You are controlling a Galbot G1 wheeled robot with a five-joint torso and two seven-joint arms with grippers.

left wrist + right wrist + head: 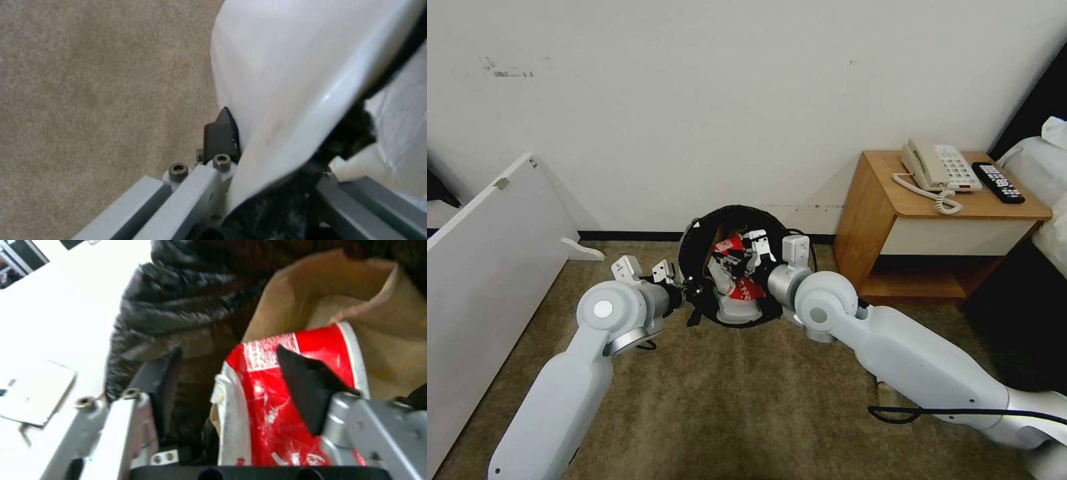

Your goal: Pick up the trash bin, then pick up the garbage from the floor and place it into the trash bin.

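Bin [730, 220]: tilted above the carpet, rim clenched in my left gripper [688, 291]. Right gripper [739, 261]: inside the bin, spread wide around the red packet [285, 400]. Step: depositing. Next, I judge: withdraw without snagging the liner.

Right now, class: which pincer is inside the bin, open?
The right pincer, open over the red-white packet; the left pincer clamps the bin rim.

Brown carpeted floor [727, 393], wooden nightstand [887, 220] stood on it at 2 o'clock against the wall, cream telephone [937, 167] and black remote [998, 182] laid on its top, white board [487, 267] rested at 9 o'clock.
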